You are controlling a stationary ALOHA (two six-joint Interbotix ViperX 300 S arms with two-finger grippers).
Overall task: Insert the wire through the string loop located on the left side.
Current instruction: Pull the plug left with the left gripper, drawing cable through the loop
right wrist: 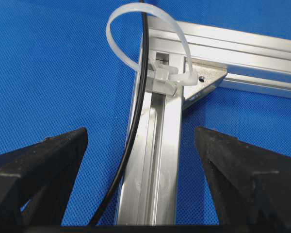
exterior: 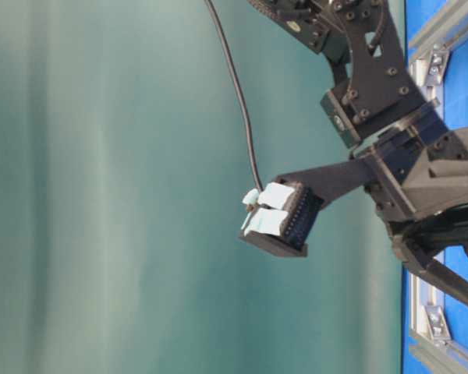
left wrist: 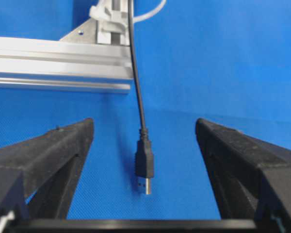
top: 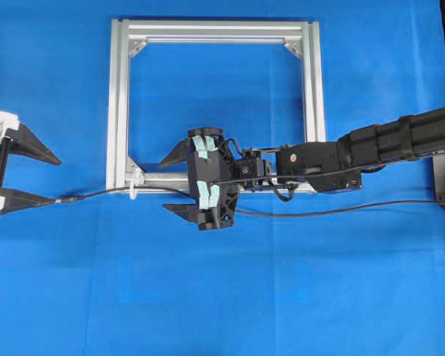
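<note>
Two black claws stand wide apart, neither holding anything. The long thin black wire (right wrist: 136, 116) passes through the small white cable-tie loop (right wrist: 150, 46) at the near-left corner of the square aluminium frame (top: 119, 96) on the blue desk (top: 282, 297). Its plug tip (left wrist: 144, 165) lies on the cloth between the left gripper's (left wrist: 144, 160) fingers, untouched. The right gripper (right wrist: 140, 160) hovers over the frame's corner.
</note>
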